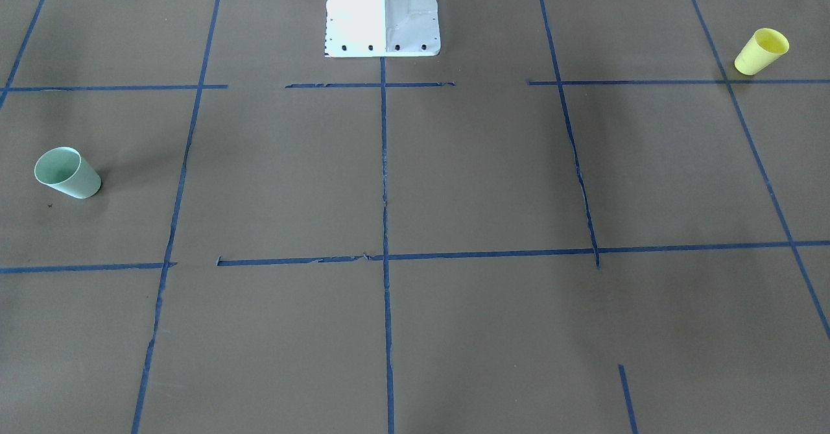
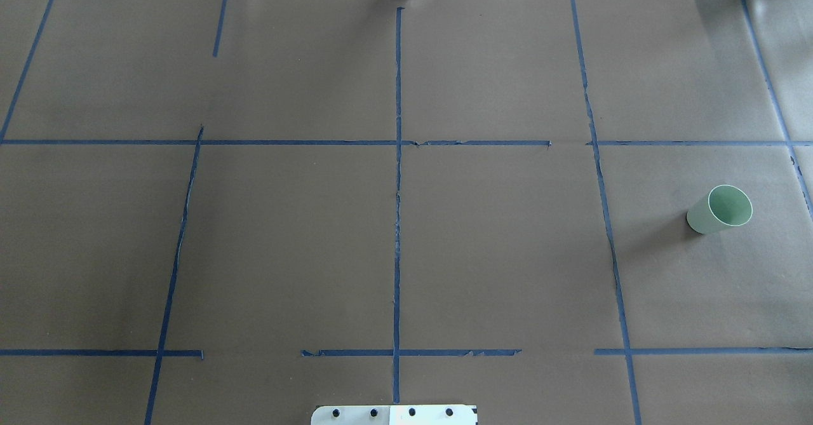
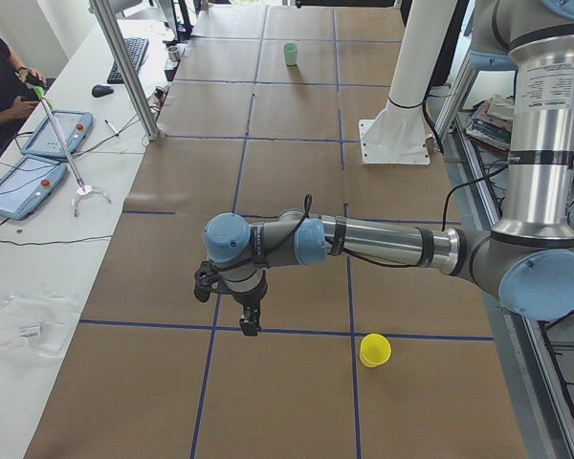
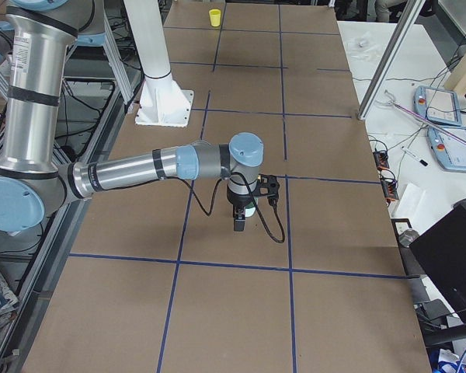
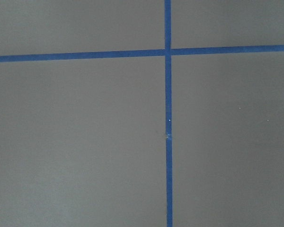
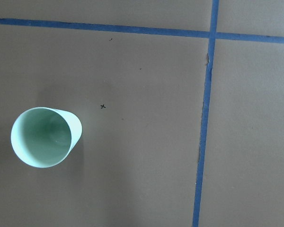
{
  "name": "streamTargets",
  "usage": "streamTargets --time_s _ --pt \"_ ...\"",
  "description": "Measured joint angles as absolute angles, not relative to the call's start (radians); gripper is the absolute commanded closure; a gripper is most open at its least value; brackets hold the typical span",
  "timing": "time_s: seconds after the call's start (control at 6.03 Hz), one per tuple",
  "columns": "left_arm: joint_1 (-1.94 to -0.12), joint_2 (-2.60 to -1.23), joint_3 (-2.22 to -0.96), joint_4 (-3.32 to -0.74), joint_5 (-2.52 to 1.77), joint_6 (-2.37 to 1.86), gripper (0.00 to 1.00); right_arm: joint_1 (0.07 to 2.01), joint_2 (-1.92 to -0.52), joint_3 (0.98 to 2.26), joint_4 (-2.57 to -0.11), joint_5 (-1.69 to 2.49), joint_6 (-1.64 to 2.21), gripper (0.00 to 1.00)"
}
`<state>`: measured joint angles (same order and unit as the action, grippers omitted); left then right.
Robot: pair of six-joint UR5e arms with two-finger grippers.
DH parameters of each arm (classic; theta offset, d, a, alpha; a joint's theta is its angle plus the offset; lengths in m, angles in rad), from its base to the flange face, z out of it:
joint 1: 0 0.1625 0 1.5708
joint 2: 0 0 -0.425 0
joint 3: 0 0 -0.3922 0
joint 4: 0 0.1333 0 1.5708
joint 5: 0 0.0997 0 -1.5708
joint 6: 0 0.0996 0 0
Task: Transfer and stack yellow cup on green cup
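The yellow cup [image 1: 762,51] stands upright on the brown table; it also shows in the exterior left view as the yellow cup [image 3: 374,350]. The pale green cup [image 1: 67,172] stands upright on the opposite side, seen too from overhead as the green cup [image 2: 721,209]. My left gripper [image 3: 250,320] hangs over the table, apart from the yellow cup; whether it is open or shut I cannot tell. My right gripper [image 4: 239,223] hovers close above the green cup [image 6: 45,137], and I cannot tell its state either.
Blue tape lines [image 2: 397,190] divide the brown table into squares. The white robot base [image 1: 382,12] stands at mid-table. A side bench with tablets [image 3: 53,134] and a seated person [image 3: 0,81] runs along the far edge.
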<state>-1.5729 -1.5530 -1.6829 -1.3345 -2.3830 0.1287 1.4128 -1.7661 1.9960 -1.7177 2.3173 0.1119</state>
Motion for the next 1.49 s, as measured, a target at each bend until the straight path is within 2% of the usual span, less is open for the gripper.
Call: streamTargets --time_s 0.83,1.16,1.49 --pt "-1.573 -1.521 -1.697 -1.414 -2.365 0.138 0.0 1.442 -1.739 1.996 -1.724 2.346 0.113 0.0" --pt "-1.545 -1.476 -1.802 -1.416 -2.375 0.142 0.0 1.443 -1.768 2.001 -1.718 2.365 0.107 0.0" --pt "-1.395 -1.461 -1.889 -1.425 -2.421 0.0 0.0 1.441 -1.77 2.0 -1.716 2.39 0.105 0.0"
